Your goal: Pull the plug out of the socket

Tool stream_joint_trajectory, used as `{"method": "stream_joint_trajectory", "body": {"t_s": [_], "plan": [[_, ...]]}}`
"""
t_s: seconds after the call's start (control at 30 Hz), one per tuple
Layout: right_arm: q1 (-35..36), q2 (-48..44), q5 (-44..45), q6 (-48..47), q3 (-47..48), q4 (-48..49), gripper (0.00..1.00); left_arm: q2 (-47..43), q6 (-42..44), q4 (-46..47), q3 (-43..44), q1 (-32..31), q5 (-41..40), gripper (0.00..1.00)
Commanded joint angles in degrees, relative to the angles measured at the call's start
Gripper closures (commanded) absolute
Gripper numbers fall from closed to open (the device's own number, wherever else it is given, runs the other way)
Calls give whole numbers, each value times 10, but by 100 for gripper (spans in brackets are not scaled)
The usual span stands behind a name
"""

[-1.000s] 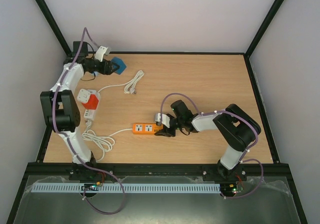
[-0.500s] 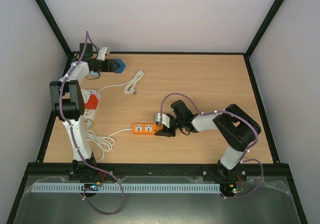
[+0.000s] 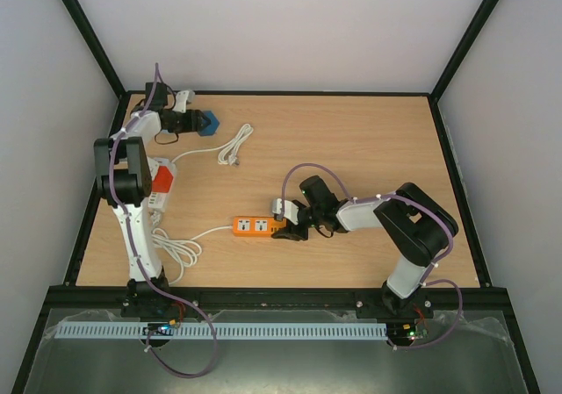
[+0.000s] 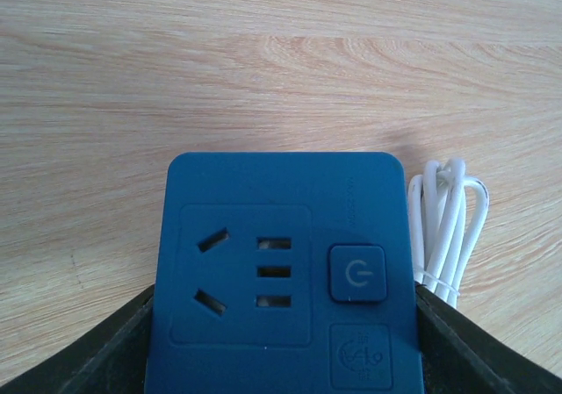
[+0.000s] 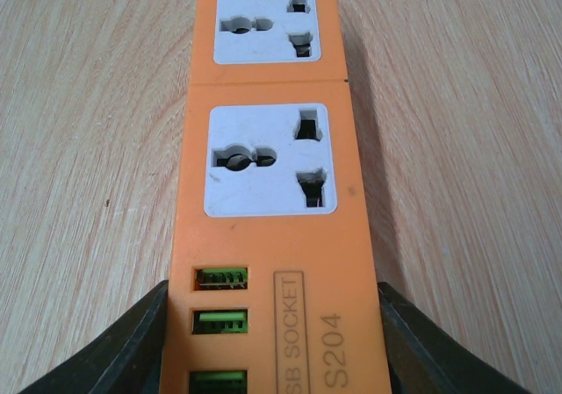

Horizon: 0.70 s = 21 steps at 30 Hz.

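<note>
While left tool (image 3: 198, 122) grips blue socket (image 4: 285, 271), right tool (image 3: 286, 229) strip (image 5: 268, 192), wood table (image 3: 351, 148), white walls (image 3: 290, 25)

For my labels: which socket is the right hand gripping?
The orange strip, mid-table, with two white outlets and green USB ports. The blue socket sits in the left hand; the red-and-white one lies unheld.

the orange strip (image 5: 268, 236) reads "socket" and "s204"; the blue socket's (image 4: 285, 236) button (image 4: 356, 274) bears a power sign.
</note>
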Motion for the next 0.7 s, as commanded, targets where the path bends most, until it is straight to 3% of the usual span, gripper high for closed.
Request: {"method": "stream_joint_trajectory", "body": {"t_s": [0.0,0.67], "plan": [[-4,24,64,-7,-1,-42,78,13,-20,13,25,2,-2,50],[-4,21,62,-8,-3,-42,78,2,-23,14,18,9,-41,18]]}}
